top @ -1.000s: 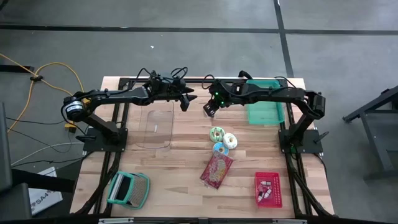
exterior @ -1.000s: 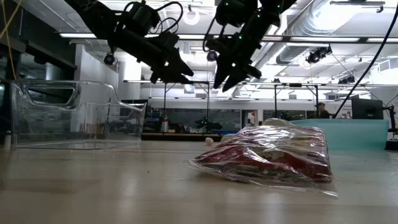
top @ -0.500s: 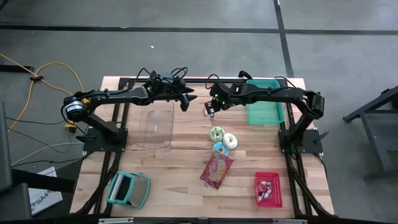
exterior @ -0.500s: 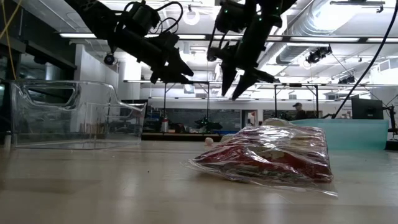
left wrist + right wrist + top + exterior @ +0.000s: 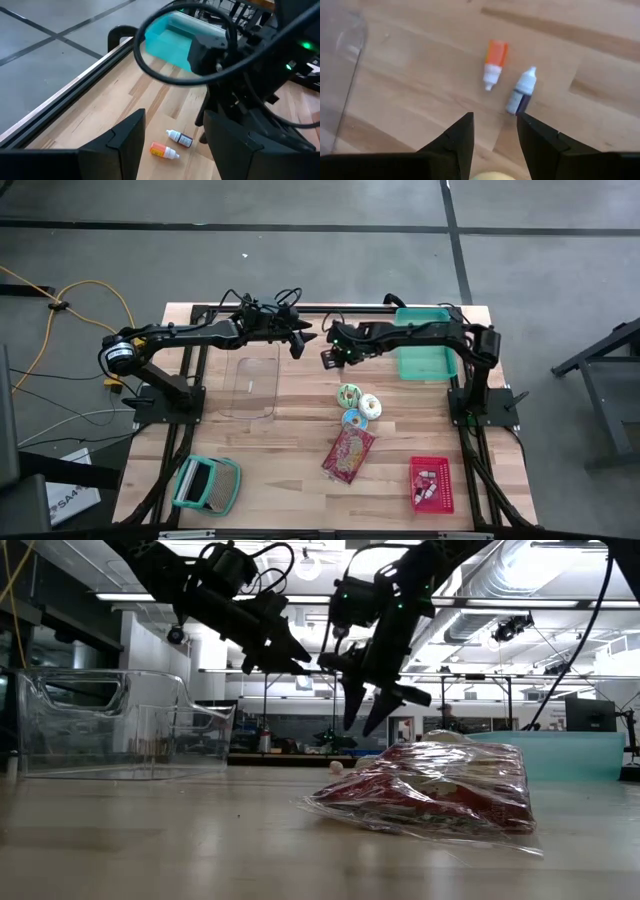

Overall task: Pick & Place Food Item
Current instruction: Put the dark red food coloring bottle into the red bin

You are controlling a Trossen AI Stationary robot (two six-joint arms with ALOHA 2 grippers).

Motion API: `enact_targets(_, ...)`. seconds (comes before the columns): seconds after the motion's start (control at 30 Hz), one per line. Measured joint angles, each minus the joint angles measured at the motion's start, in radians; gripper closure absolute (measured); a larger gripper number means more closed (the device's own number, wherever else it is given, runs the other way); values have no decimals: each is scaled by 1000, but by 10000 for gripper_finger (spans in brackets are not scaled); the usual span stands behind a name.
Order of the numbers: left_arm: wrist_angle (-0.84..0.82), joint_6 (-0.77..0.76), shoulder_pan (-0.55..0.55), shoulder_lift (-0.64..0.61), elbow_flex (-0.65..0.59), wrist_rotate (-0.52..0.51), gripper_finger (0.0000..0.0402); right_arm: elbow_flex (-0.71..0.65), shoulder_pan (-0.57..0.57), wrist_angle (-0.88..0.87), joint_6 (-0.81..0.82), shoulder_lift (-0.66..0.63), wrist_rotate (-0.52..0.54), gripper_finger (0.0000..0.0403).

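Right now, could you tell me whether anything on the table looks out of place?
Two small dropper bottles, one orange and one dark, lie tipped on their sides on the bare wood beneath the open right gripper, loose rather than in any container.

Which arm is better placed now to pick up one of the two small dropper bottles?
Probably the right: its open gripper points down just above the orange dropper bottle and the dark dropper bottle. The left gripper hangs higher, off to one side.

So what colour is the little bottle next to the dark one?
Orange with a white cap: the orange bottle shows best in the right wrist view.
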Motion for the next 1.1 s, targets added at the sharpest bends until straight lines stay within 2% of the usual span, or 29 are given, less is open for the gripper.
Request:
enact_targets(0.3, 0, 0, 0, 0, 0, 0, 207, 0, 2, -1, 0, 10, 74, 265)
enact_targets(0.53, 2, 0, 0, 0, 0, 0, 207, 1, -5, -11, 25, 40, -11, 265)
enact_targets(0.7, 4, 0, 0, 0, 0, 0, 207, 33, -32, -80, 24, 43, -60, 265)
enact_targets(1.1, 7, 0, 0, 0, 0, 0, 207, 188, -32, -233, 8, 73, -37, 265)
